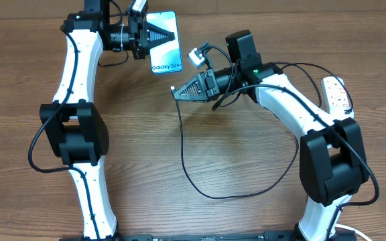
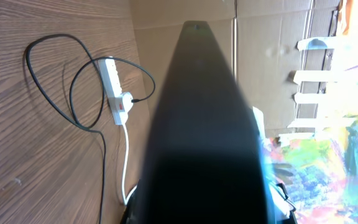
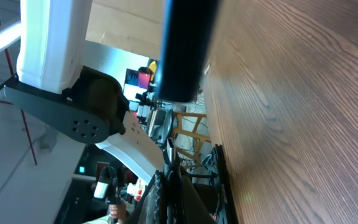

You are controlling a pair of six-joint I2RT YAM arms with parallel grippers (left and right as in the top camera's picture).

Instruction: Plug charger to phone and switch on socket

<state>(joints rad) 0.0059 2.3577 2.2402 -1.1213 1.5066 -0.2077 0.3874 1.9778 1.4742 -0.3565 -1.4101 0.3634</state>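
At upper centre I have my left hand (image 1: 169,35) pinching the phone (image 1: 167,57) to steady its port for the charger (image 1: 181,134) tip nipped in my right hand (image 1: 177,90)

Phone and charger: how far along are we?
Done: left hand grips the phone; right hand appears to hold the charger by its tip. In hand: lining tip up with phone; they are apart. Left: plugging in, then the switch on the socket, with neither hand near it.

Dark phone (image 2: 204,137) edge looms before socket (image 2: 112,81) and looping charger (image 2: 55,36).
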